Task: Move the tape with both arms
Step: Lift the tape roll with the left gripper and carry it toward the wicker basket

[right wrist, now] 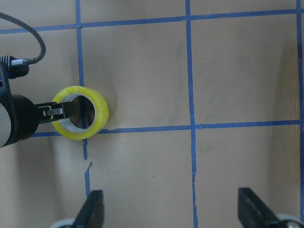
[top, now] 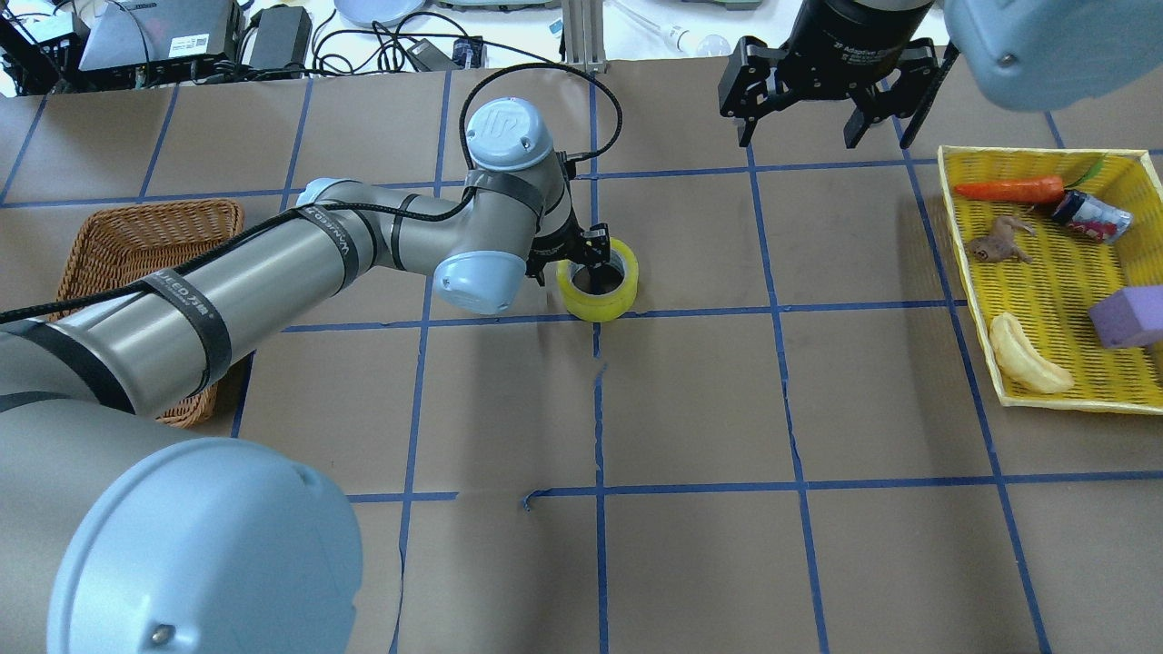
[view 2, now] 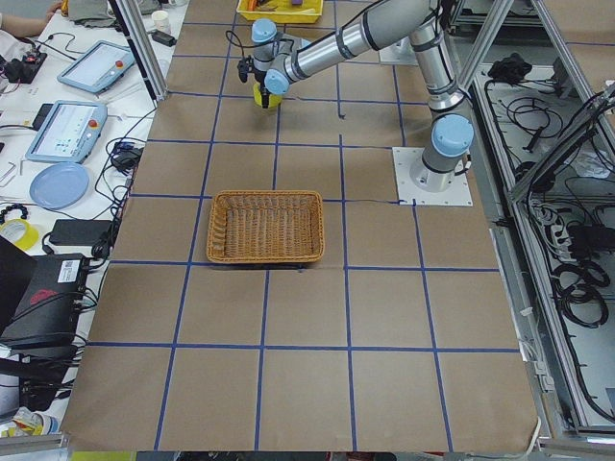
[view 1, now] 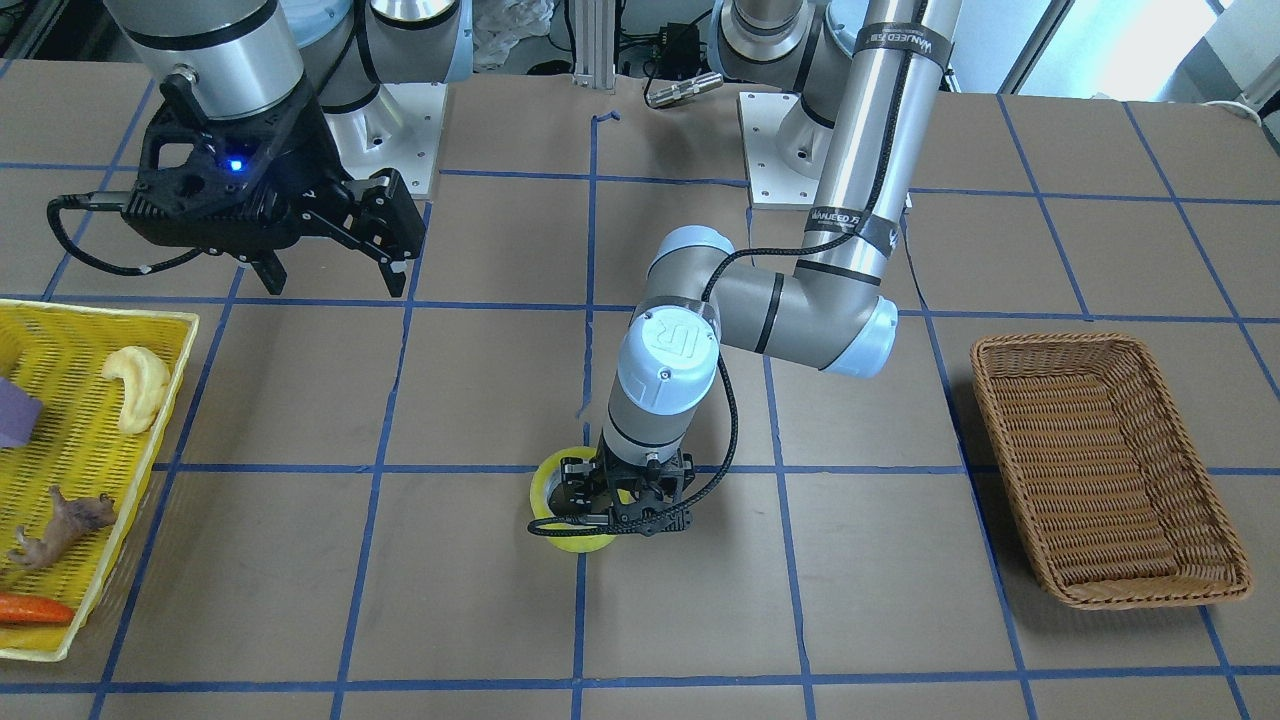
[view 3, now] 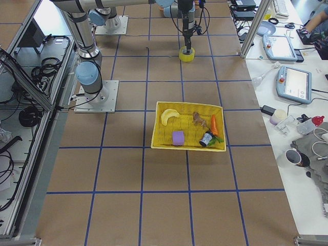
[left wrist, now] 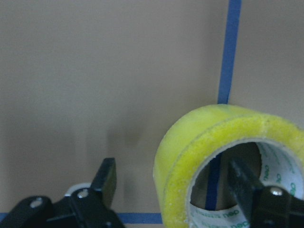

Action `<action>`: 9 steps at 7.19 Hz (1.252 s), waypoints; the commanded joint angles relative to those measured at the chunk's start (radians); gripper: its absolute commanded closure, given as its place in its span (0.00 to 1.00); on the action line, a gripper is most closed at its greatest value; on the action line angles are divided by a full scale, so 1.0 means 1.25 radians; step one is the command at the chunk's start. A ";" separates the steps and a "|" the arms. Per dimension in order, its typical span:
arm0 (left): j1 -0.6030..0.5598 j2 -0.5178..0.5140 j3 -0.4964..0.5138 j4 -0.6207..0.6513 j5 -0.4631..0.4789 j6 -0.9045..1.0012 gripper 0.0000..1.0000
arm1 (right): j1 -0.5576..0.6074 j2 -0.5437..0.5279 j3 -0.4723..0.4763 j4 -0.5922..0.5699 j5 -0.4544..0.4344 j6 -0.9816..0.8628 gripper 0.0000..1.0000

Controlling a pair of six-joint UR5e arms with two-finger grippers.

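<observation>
**Yellow tape [top: 595,305] lying flat on the table [top: 690,400]**

The translucent tape, with its pale core, is resting on a blue line [top: 700,312] crossing. The left gripper [top: 581,261] is straddling its wall, fingers apart. The right gripper [top: 822,123] is hovering, fingers spread, near the yellow basket [top: 956,238].

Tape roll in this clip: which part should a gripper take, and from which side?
Take the tape by its wall, coming from straight above, with one finger in the core and one outside. It lies flat on the table with its hole up, so the wall is open to a downward pinch. The left gripper stands open astride that wall.
</observation>
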 commanded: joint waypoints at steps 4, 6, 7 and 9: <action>0.140 0.102 0.007 -0.130 0.041 0.140 1.00 | 0.000 0.000 0.001 -0.001 0.000 0.000 0.00; 0.285 0.170 0.009 -0.205 0.120 0.323 1.00 | 0.000 0.000 0.001 0.000 0.001 0.001 0.00; 0.370 0.201 0.008 -0.207 0.145 0.433 1.00 | 0.000 0.000 0.001 0.000 0.001 0.000 0.00; 0.574 0.218 0.004 -0.207 0.122 0.729 1.00 | 0.000 0.000 0.001 -0.001 0.002 0.001 0.00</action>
